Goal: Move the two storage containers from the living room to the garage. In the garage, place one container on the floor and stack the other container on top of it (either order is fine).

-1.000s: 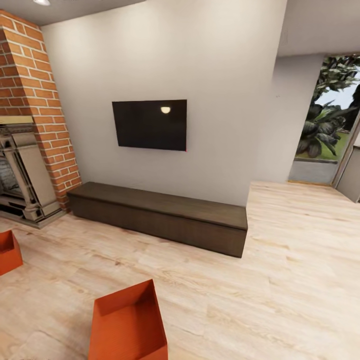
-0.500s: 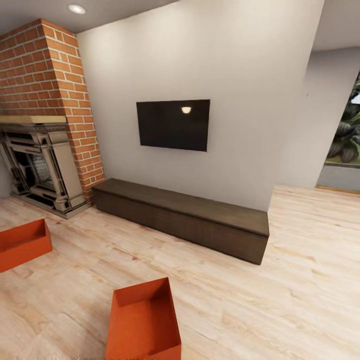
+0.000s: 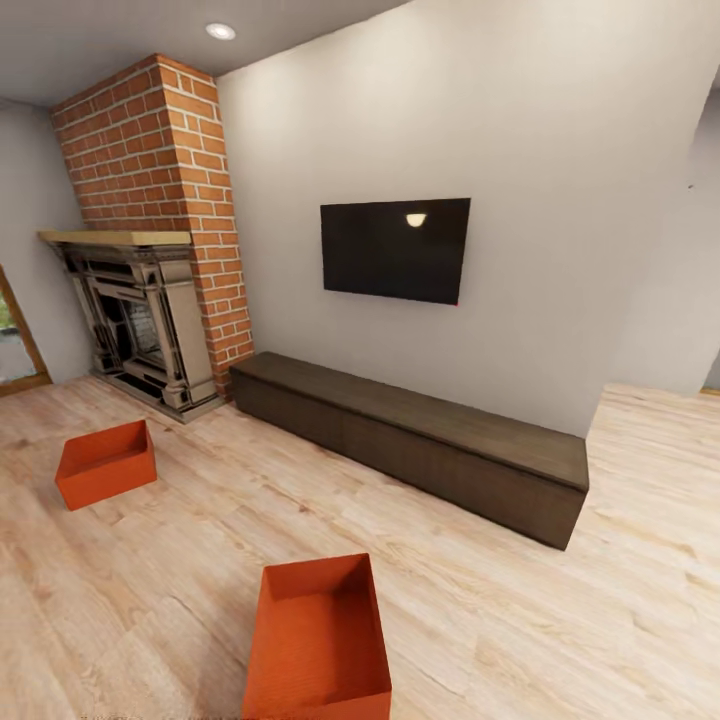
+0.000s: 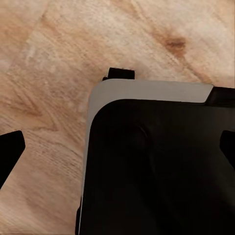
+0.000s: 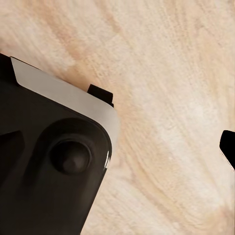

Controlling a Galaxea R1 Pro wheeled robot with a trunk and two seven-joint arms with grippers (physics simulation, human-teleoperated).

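Two storage containers stand on the light wood floor of the living room in the head view. The nearer orange-red open-top bin (image 3: 320, 640) sits low in the middle of the picture, empty. The other one (image 3: 105, 465) rests further off to the left, in front of the fireplace. In the left wrist view my left gripper (image 4: 117, 149) hangs over the robot's dark base (image 4: 156, 171) and the planks, its fingertips (image 4: 10, 152) wide apart and empty. One dark fingertip (image 5: 228, 147) of my right gripper (image 5: 117, 152) stands at the picture's edge, nothing held.
A red brick fireplace (image 3: 140, 310) fills the left corner. A long dark low cabinet (image 3: 420, 440) runs along the wall under a black TV (image 3: 395, 250). A glass door (image 3: 12, 340) shows at the far left. Wood floor (image 3: 560, 620) stretches out to the right.
The camera has turned left, so the whole scene slid right. The far container and the fireplace came fully into view; the glass doors at right left it. The containers themselves stayed put.
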